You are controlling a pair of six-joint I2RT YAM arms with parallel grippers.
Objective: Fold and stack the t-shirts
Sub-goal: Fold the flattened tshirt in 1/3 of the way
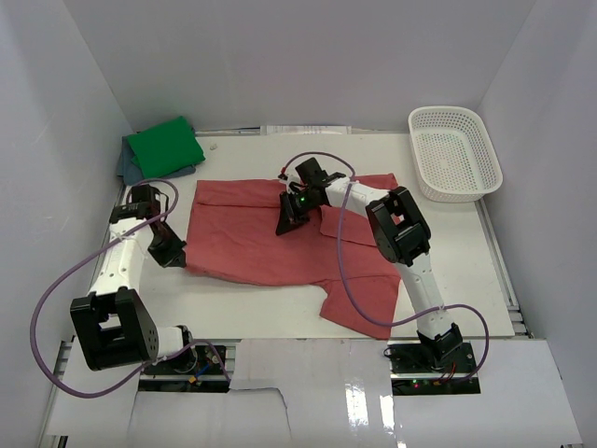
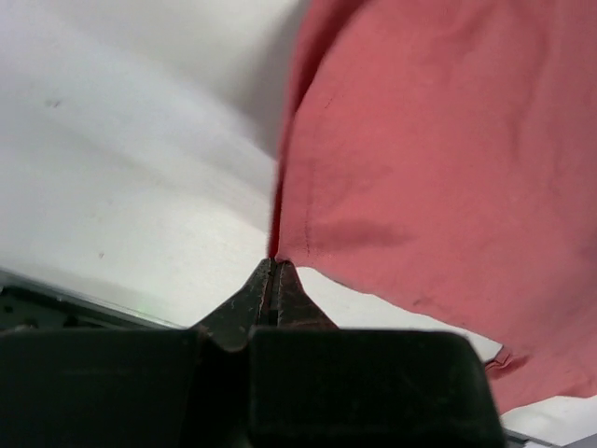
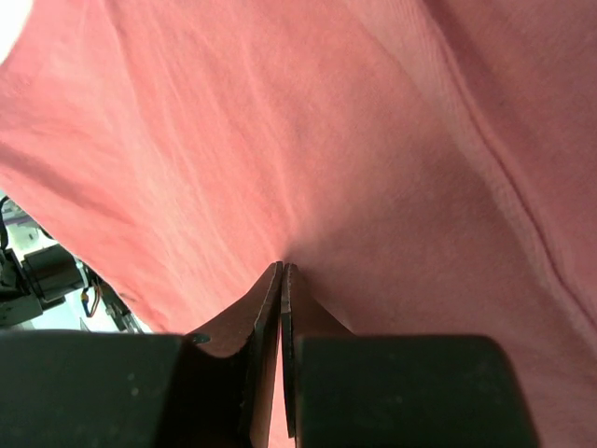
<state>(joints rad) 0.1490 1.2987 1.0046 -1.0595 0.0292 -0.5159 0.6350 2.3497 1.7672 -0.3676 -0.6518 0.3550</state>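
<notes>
The brick-red t-shirt (image 1: 252,238) lies spread across the middle of the table, one sleeve trailing toward the near edge. My left gripper (image 1: 177,254) sits at the shirt's left edge. In the left wrist view it (image 2: 273,263) is shut on that edge of the red cloth (image 2: 438,168), which rises from the tips. My right gripper (image 1: 285,222) is over the shirt's upper middle. The right wrist view shows it (image 3: 283,268) shut on a pinch of the red fabric (image 3: 308,140). A folded green t-shirt (image 1: 166,145) rests on a blue-grey t-shirt (image 1: 131,169) at the back left.
A white lattice basket (image 1: 454,152) stands at the back right corner of the table. White walls close in the left, back and right sides. Purple cables loop from both arms near the front edge.
</notes>
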